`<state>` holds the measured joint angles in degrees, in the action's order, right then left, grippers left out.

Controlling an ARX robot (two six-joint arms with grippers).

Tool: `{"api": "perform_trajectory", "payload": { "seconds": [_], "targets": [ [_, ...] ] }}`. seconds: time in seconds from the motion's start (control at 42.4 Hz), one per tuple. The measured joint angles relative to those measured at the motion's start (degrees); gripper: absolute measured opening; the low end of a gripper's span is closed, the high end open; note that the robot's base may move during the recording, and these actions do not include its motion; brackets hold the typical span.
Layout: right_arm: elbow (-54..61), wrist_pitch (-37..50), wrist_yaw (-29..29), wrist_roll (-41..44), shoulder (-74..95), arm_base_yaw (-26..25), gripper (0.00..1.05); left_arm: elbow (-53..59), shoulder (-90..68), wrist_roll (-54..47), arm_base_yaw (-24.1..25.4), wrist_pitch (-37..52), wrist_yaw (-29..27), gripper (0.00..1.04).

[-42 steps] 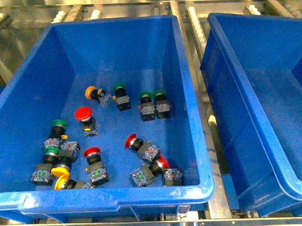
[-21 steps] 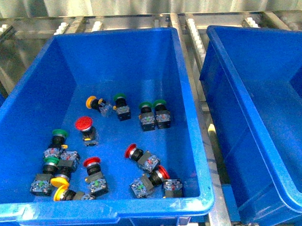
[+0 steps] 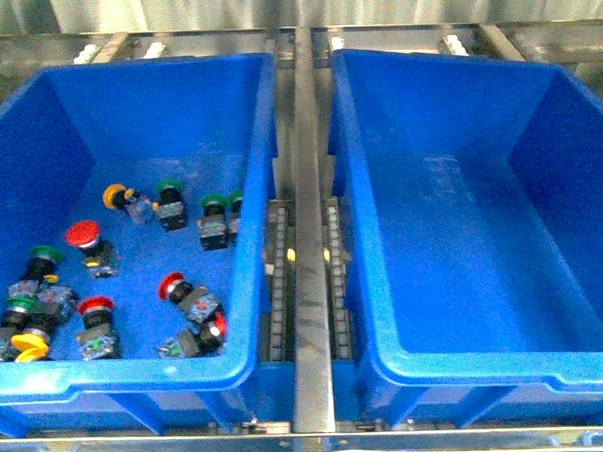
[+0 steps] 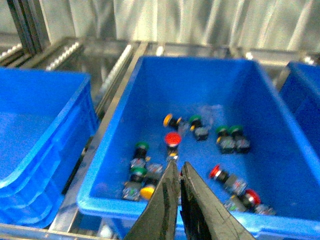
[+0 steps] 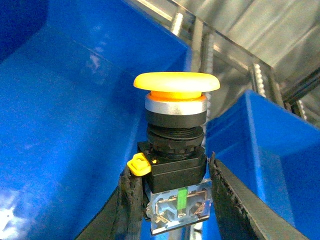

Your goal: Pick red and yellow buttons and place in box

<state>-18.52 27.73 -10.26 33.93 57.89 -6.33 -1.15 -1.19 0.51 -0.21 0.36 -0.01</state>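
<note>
My right gripper [image 5: 170,175] is shut on a yellow button [image 5: 176,82], gripping its black body and clear contact block, with the cap pointing away from the jaws. Blue bin walls [image 5: 60,125] lie behind it. The box [image 3: 462,229] at the right of the front view is empty. The left bin [image 3: 255,188] holds red buttons [image 3: 82,234] [image 3: 170,286] and yellow ones [image 3: 113,196] [image 3: 30,344]. My left gripper [image 4: 176,167] is shut and empty, above this bin's near rim [image 4: 120,205]. A red button [image 4: 173,138] lies beyond its tips. Neither arm shows in the front view.
Green-capped buttons [image 3: 213,203] [image 3: 168,187] lie among the others in the left bin. A metal rail with rollers [image 3: 304,236] runs between the two bins. Another blue bin [image 4: 40,125] stands beside the button bin in the left wrist view.
The front view has swung to the right: the button bin has slid left in the picture and the empty box now shows more fully. A yellow button is gone from the bin; the others lie as before.
</note>
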Motion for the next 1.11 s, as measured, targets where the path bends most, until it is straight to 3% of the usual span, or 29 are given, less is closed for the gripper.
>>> {"api": "perform_trajectory", "payload": {
  "seconds": [0.613, 0.731, 0.943, 1.108],
  "targets": [
    [-0.3, 8.6, 0.3, -2.1, 9.1, 2.2, 0.31, 0.0, 0.3, -0.1, 0.0, -0.4, 0.0, 0.02],
    [-0.3, 10.6, 0.0, -3.0, 10.2, 2.5, 0.31, 0.0, 0.3, -0.1, 0.0, -0.4, 0.1, 0.2],
    [-0.3, 12.7, -1.0, -4.0, 11.4, 2.5, 0.31, 0.0, 0.3, -0.1, 0.2, -0.4, 0.1, 0.63],
    [-0.3, 12.7, -1.8, -4.2, 11.5, 1.7, 0.31, 0.0, 0.3, -0.3, 0.2, -0.4, 0.0, 0.36]
  ]
}}
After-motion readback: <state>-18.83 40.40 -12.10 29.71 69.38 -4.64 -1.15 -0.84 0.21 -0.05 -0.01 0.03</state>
